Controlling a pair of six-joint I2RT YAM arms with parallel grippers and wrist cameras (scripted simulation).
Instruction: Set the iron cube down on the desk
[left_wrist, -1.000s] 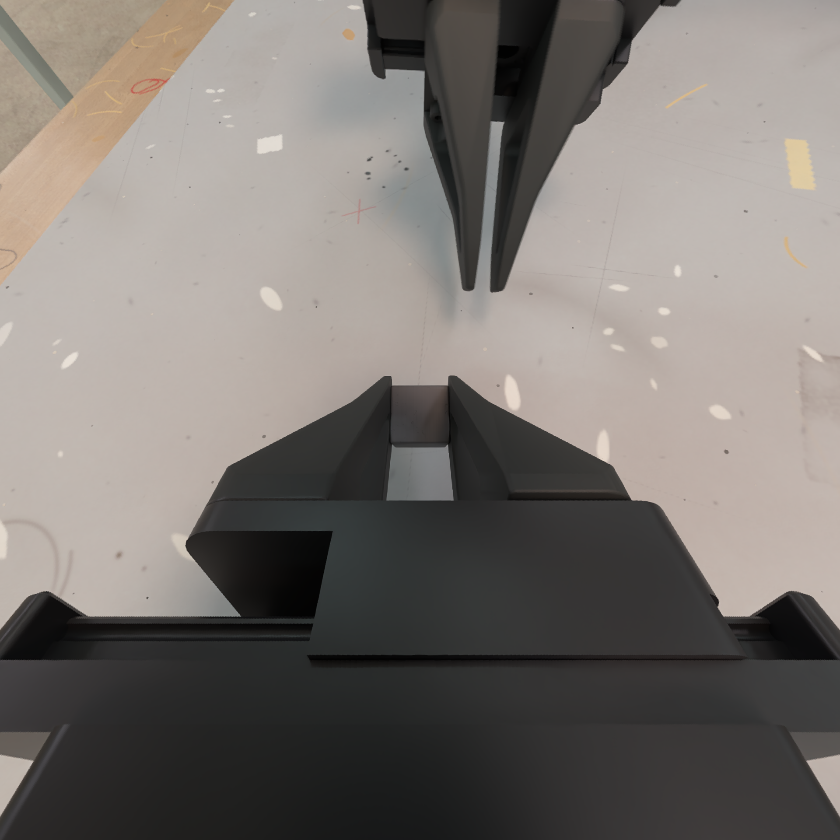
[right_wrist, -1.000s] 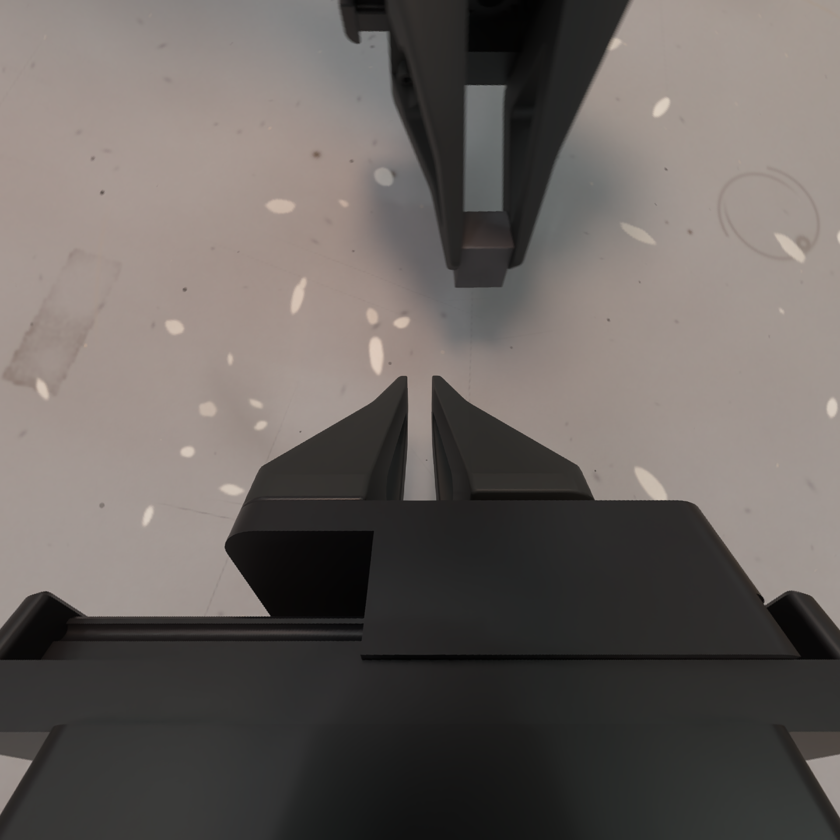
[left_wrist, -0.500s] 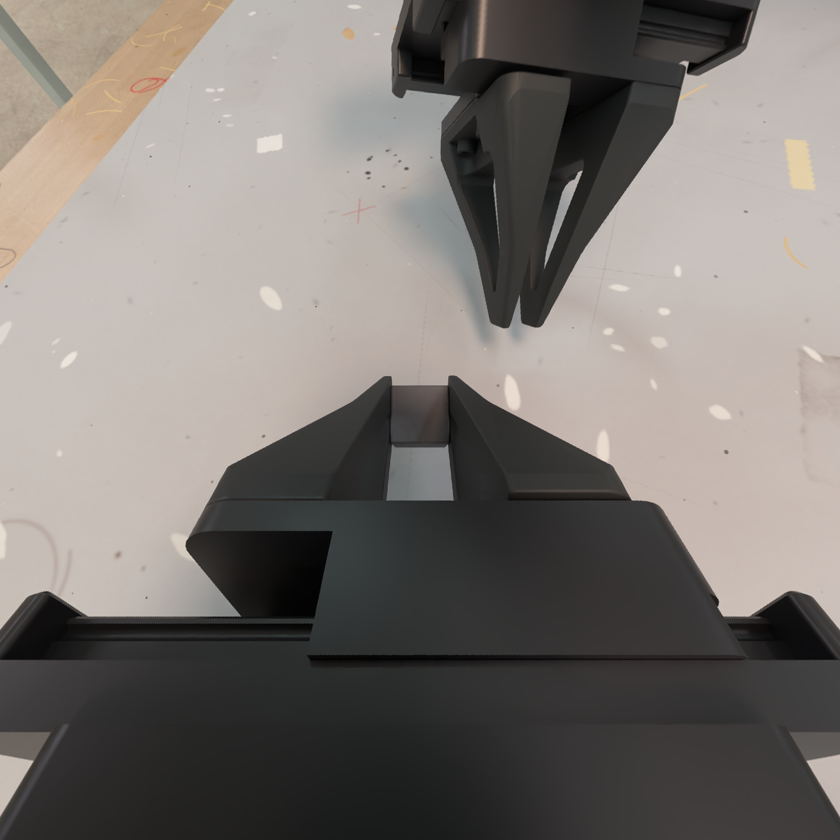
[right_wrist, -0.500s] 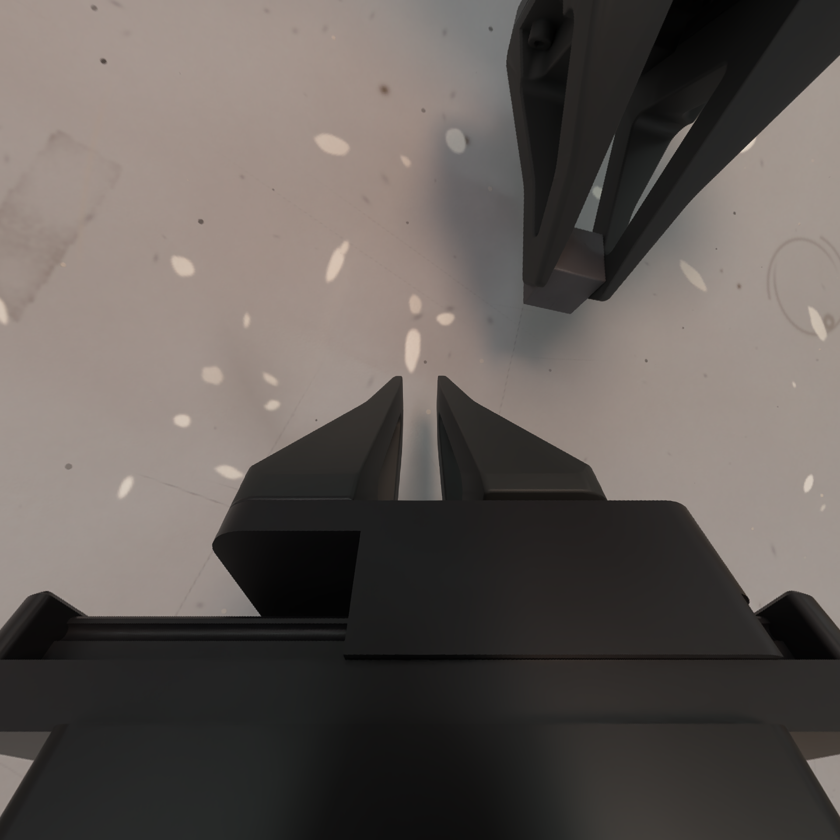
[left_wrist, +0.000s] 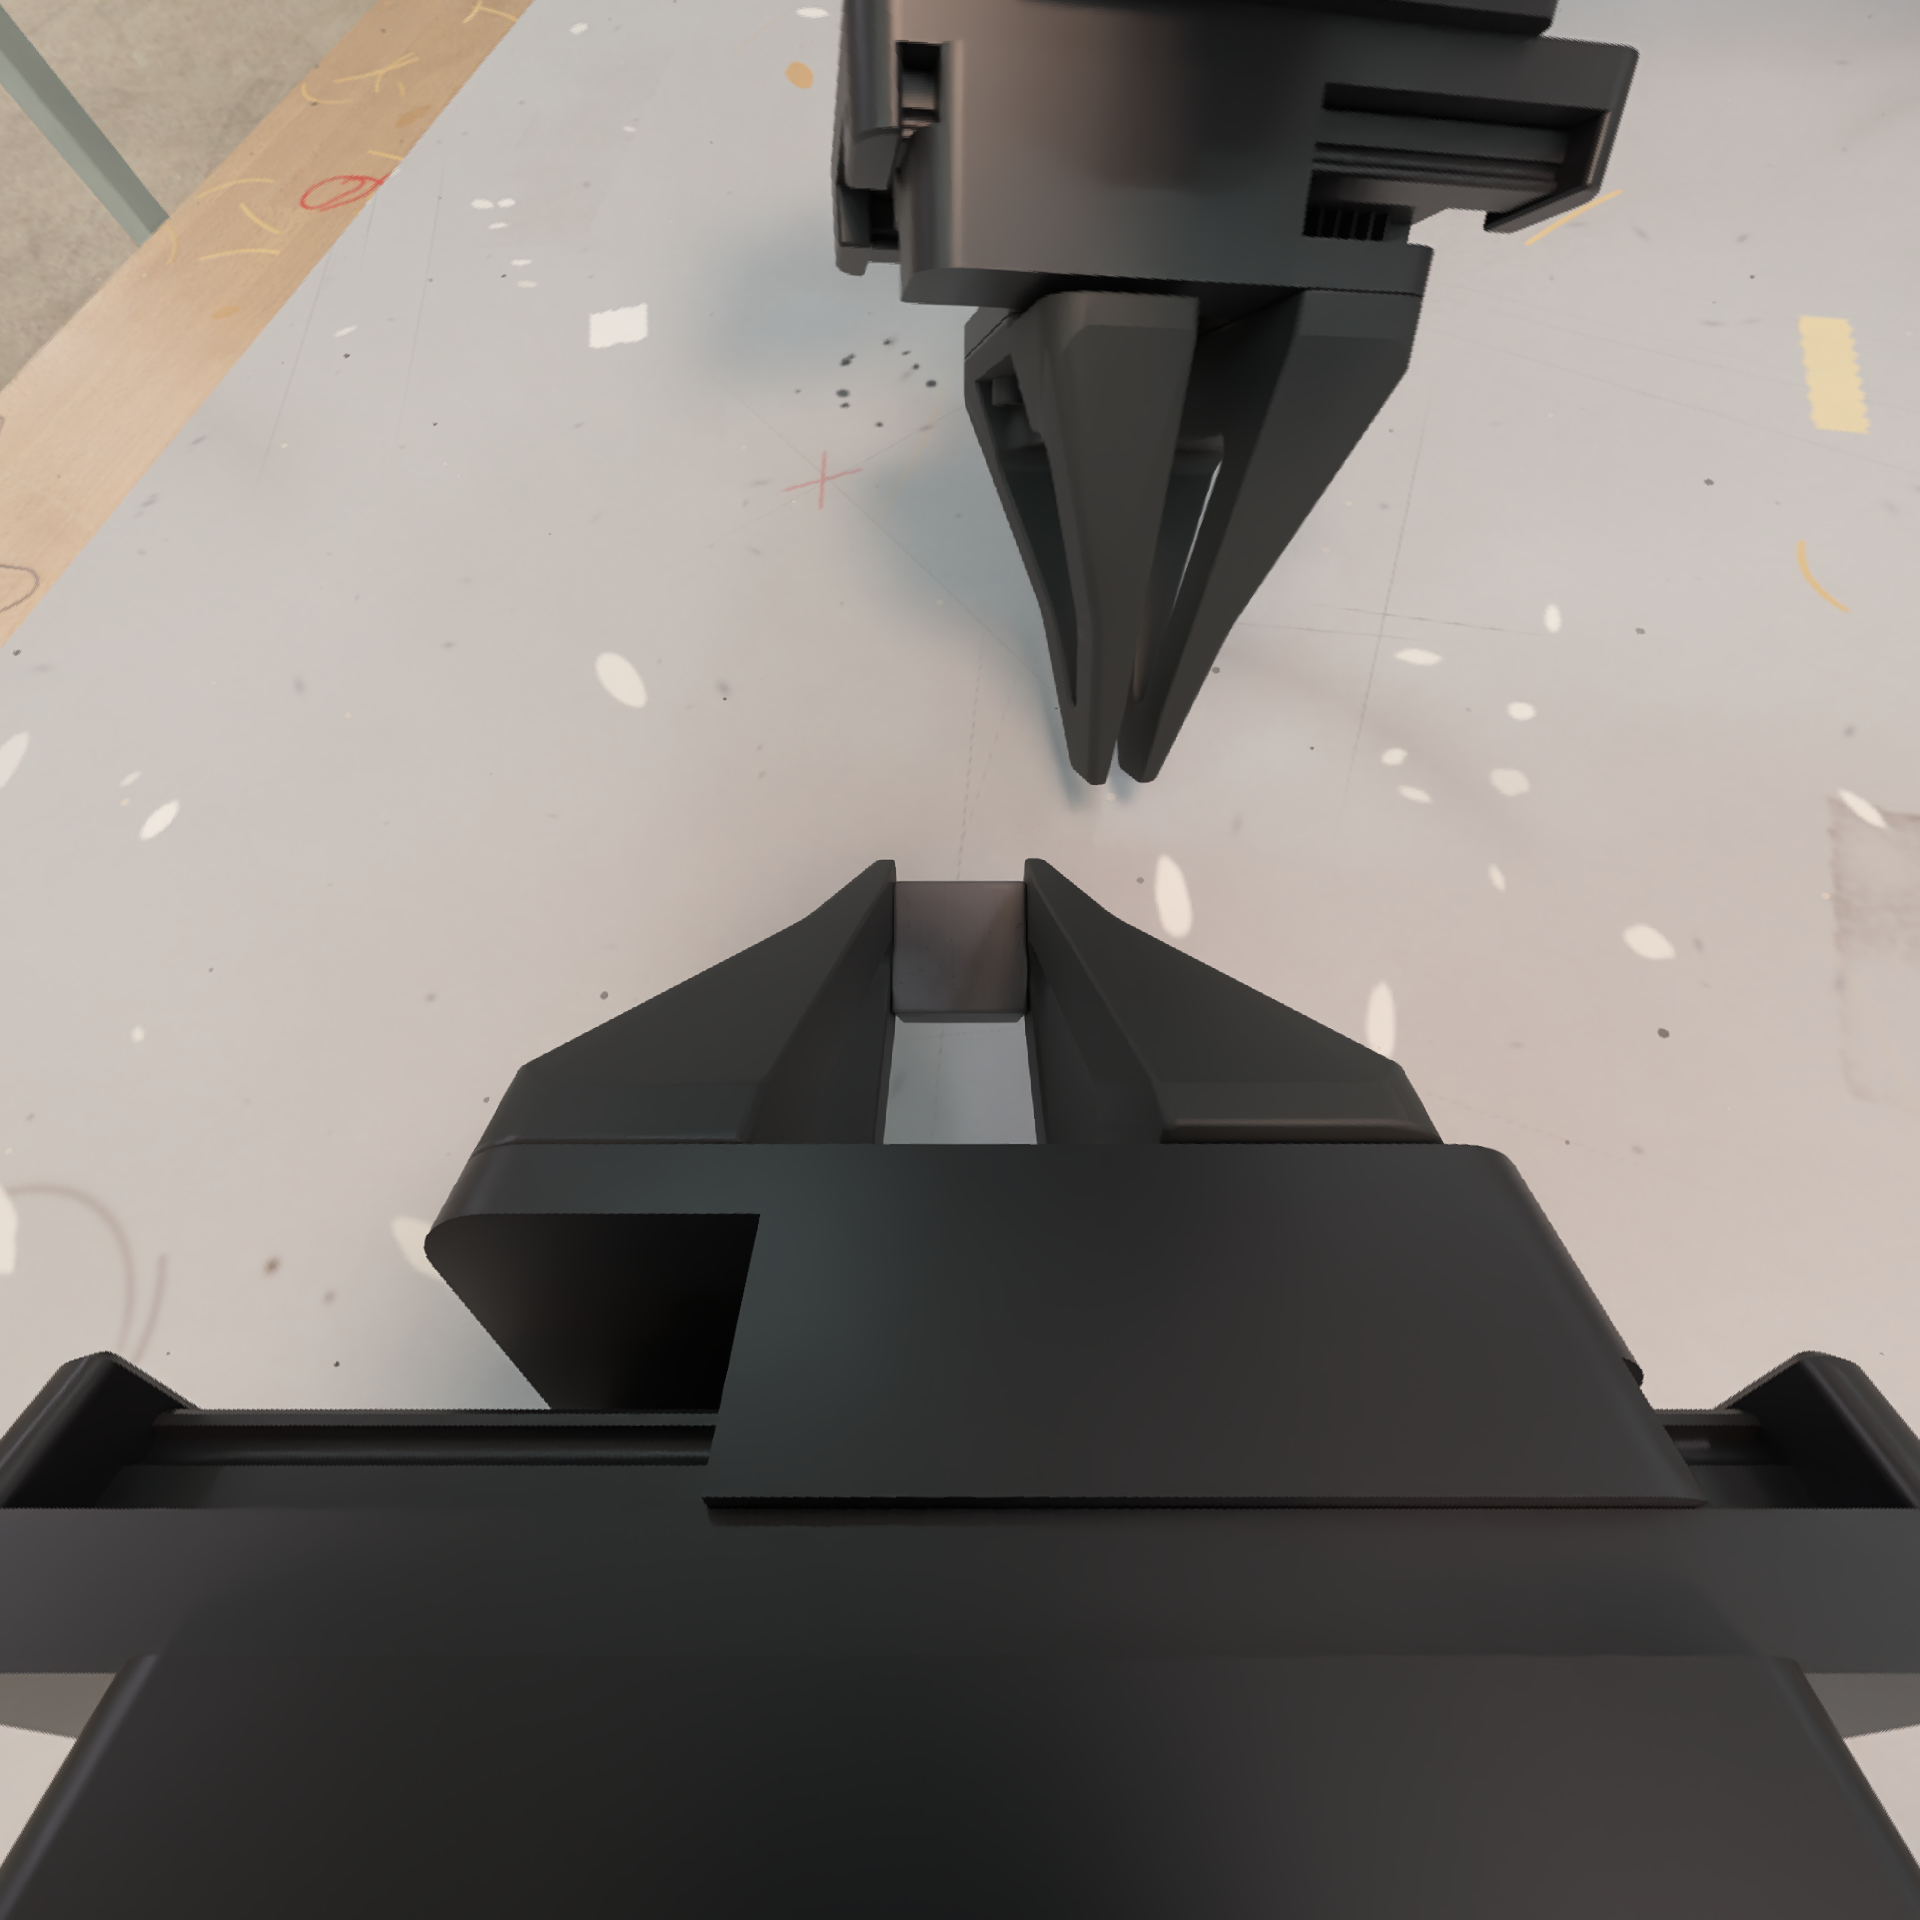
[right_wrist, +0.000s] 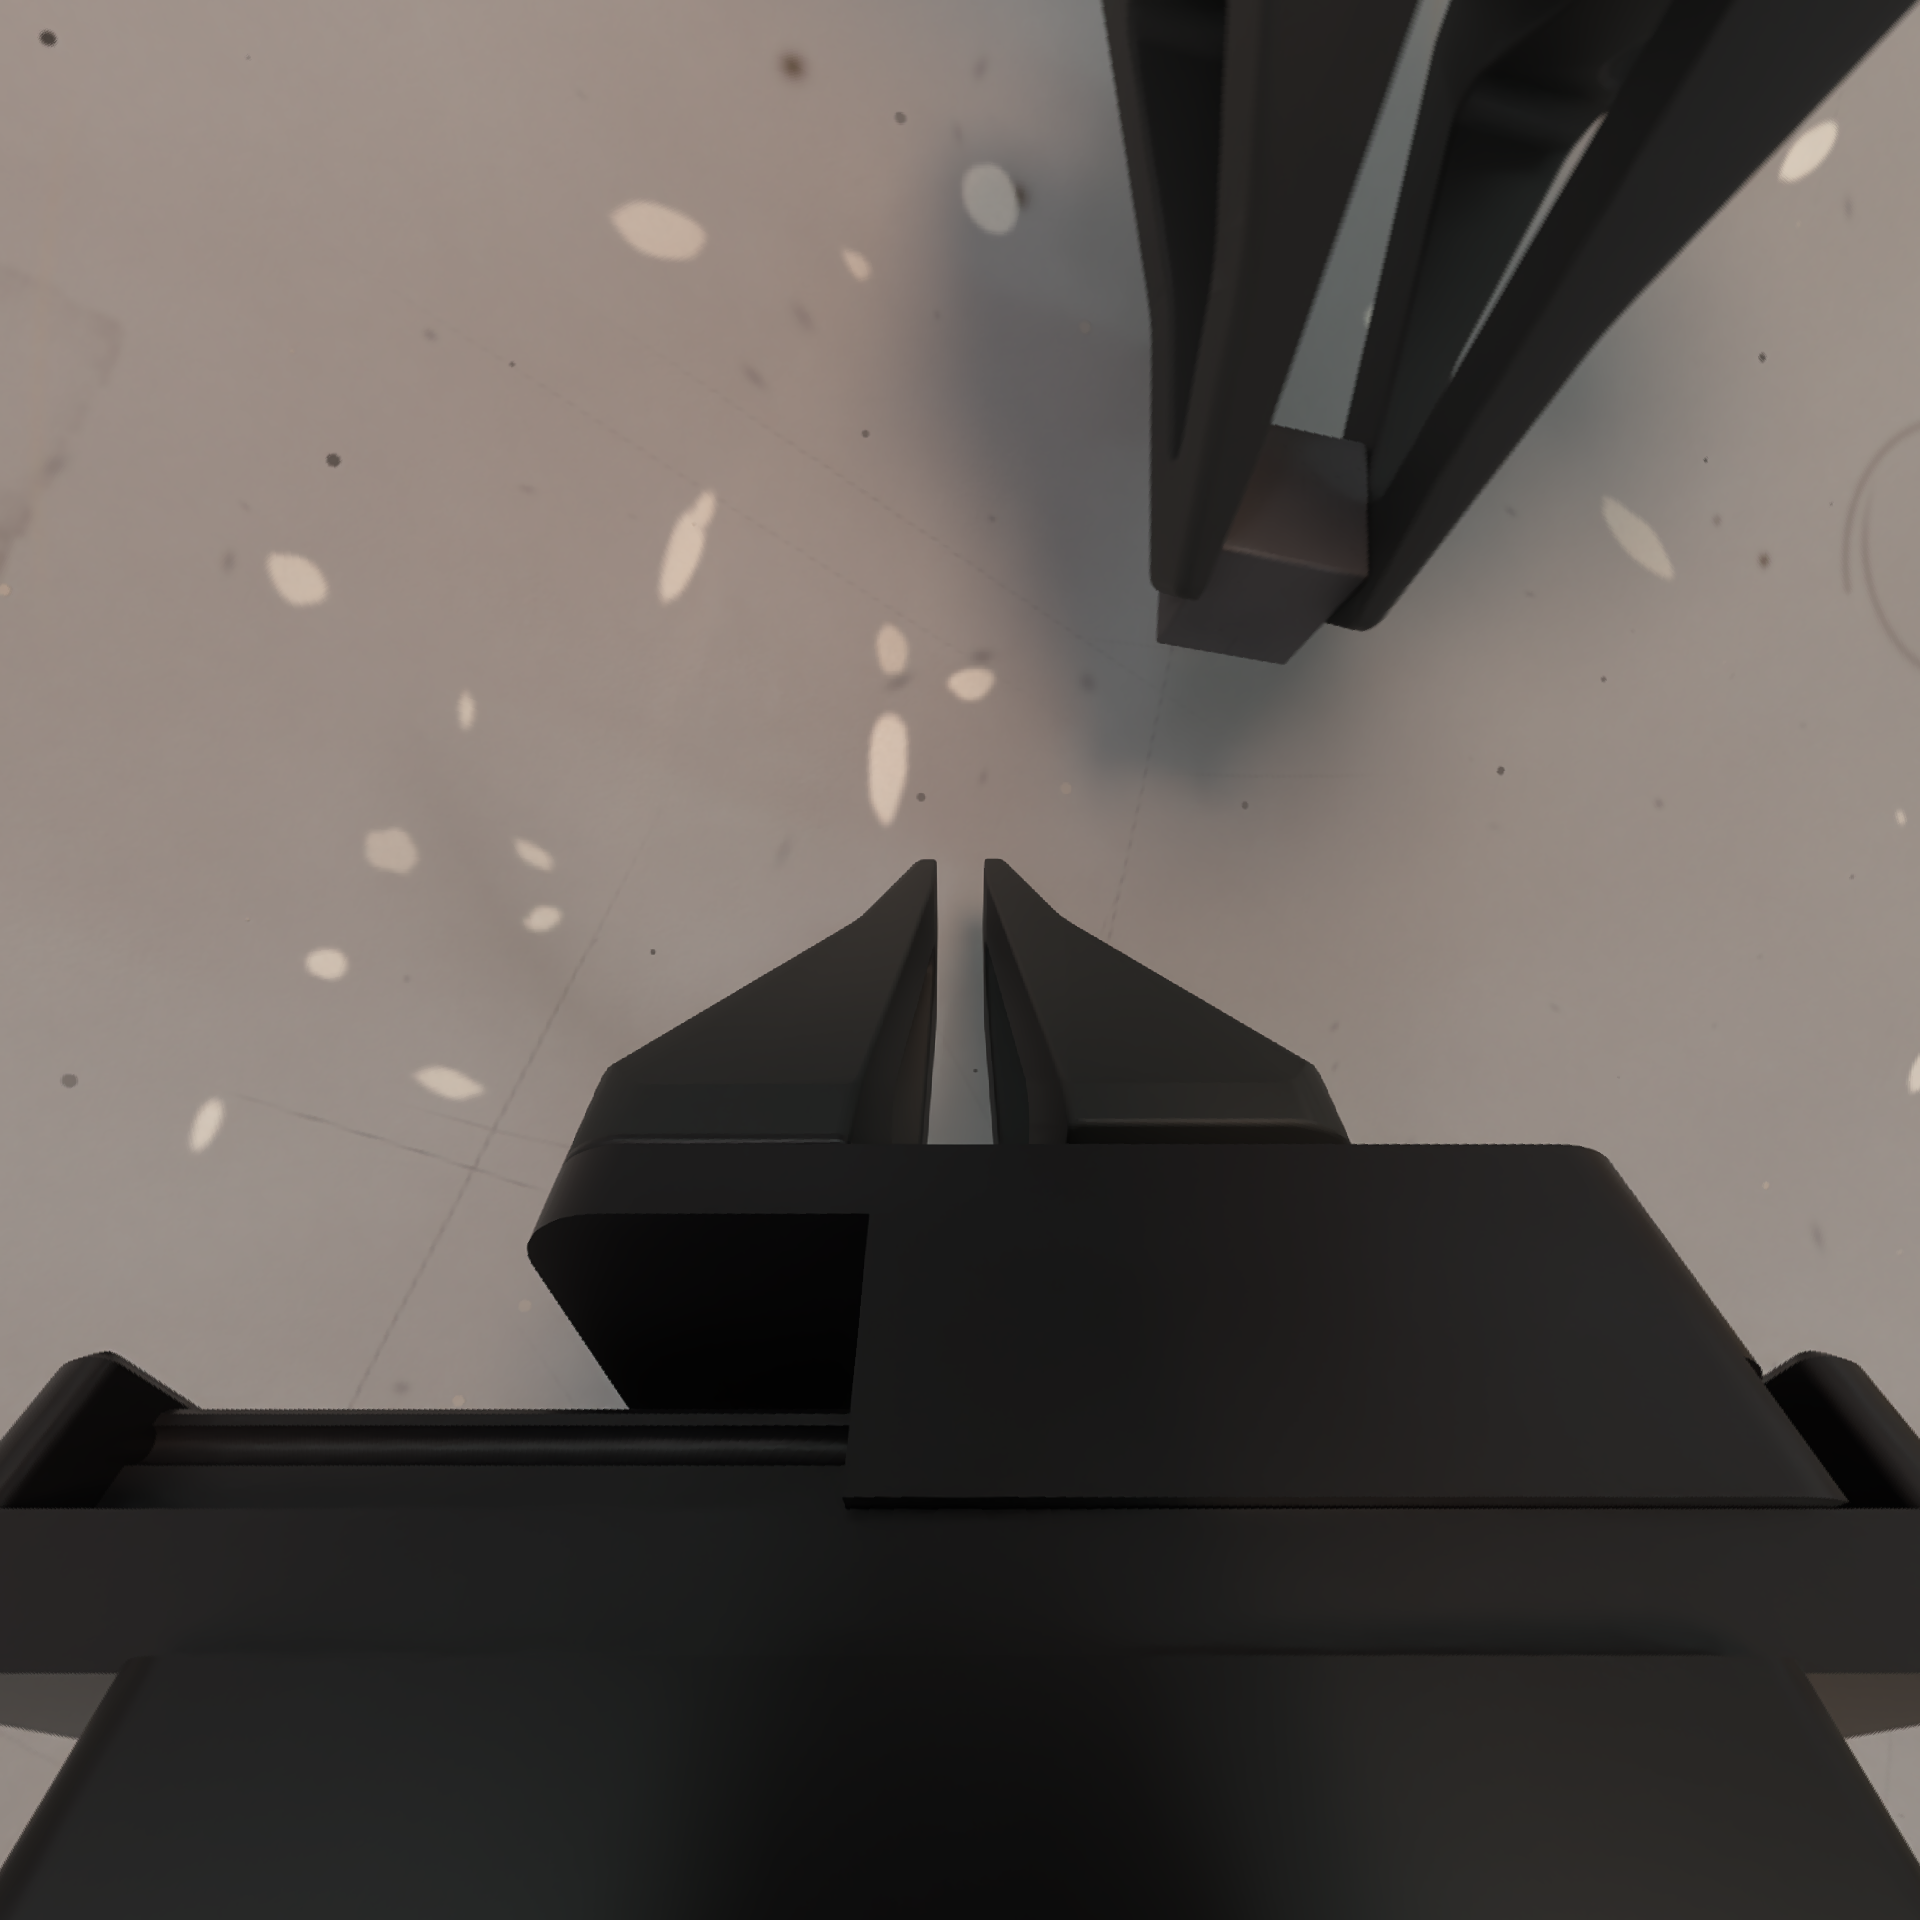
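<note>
Bare desk (left_wrist: 416, 644) all round; right pincer (left_wrist: 1120, 774) ahead.

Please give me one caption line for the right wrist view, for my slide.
Right claw nearly closed and empty above the speckled desk; beyond it, left claw grips the iron cube.

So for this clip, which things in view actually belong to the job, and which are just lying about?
Job:
- iron cube, clamped in the left gripper
- desk, where it goes

Not part of it:
- right gripper, nearly shut and empty
- pale flecks, red cross mark, yellow tape strip on the desk
</note>
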